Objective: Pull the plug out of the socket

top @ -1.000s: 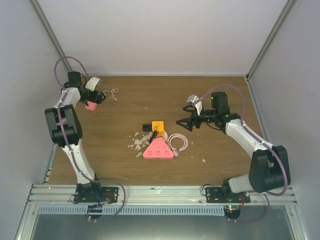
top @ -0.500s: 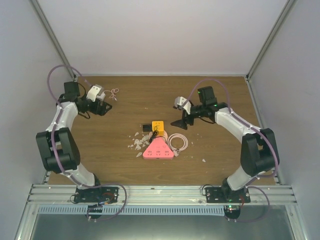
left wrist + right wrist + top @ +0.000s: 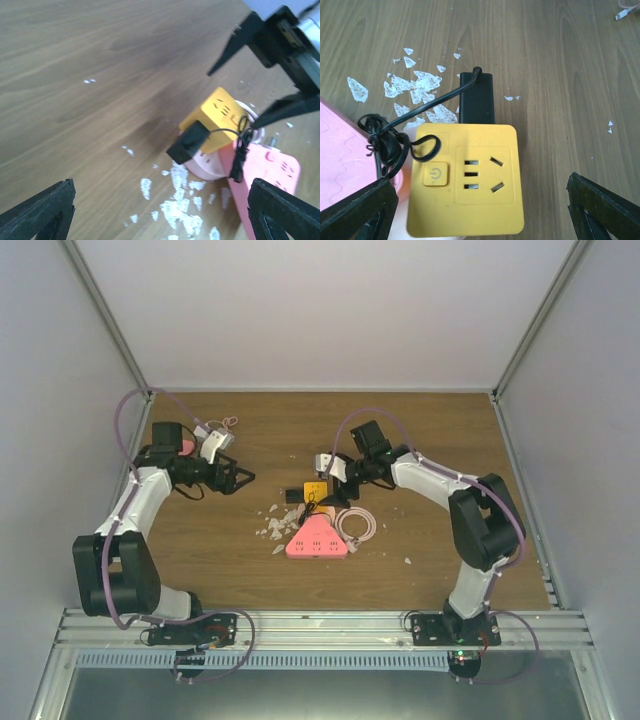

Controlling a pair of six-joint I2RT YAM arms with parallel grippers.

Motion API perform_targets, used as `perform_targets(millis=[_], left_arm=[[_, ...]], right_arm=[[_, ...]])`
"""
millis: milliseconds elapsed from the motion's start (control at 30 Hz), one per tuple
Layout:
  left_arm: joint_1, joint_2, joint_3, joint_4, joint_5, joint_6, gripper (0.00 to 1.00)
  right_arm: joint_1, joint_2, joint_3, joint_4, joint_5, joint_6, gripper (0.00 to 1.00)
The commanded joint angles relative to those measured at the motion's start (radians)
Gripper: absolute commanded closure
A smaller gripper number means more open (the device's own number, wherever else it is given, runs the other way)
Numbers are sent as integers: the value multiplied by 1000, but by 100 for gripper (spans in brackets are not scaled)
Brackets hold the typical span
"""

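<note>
A yellow socket cube (image 3: 316, 490) sits mid-table with a black plug (image 3: 292, 495) in its left side. The plug's thin black cord (image 3: 390, 145) bunches beside the cube. My right gripper (image 3: 320, 478) is open and hangs right over the cube (image 3: 467, 185), its fingers on either side without touching it; the plug (image 3: 476, 97) lies just beyond. My left gripper (image 3: 240, 478) is open and empty, left of the plug and pointing at it. In the left wrist view the plug (image 3: 189, 142) and cube (image 3: 217, 125) lie ahead of the gripper (image 3: 160, 215).
A pink triangular power strip (image 3: 317, 540) lies just in front of the cube, with a coiled white cable (image 3: 355, 523) to its right. White flakes (image 3: 272, 525) litter the wood. A small pink object (image 3: 185, 447) and a thin cable (image 3: 228, 424) lie at the back left.
My right gripper has swung left from open table to above the yellow cube. My left gripper has swung from the back left towards the centre, now facing the plug.
</note>
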Motion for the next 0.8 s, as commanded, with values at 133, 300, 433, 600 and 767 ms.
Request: perform_targets(millis=[133, 300, 433, 600, 767], left_arm=[[-84, -22, -84, 27, 150, -57, 6], [-97, -18, -98, 24, 205, -58, 6], [-97, -26, -120, 37, 236, -61, 6], [-101, -33, -151, 64, 274, -74, 6], [-104, -29, -208, 111, 323, -97, 6]], right_arm=[[31, 66, 66, -23, 10, -32, 7], [48, 89, 82, -28, 14, -33, 10], [49, 110, 92, -38, 25, -35, 14], [50, 130, 92, -66, 29, -37, 20], [50, 132, 73, -59, 38, -31, 33]])
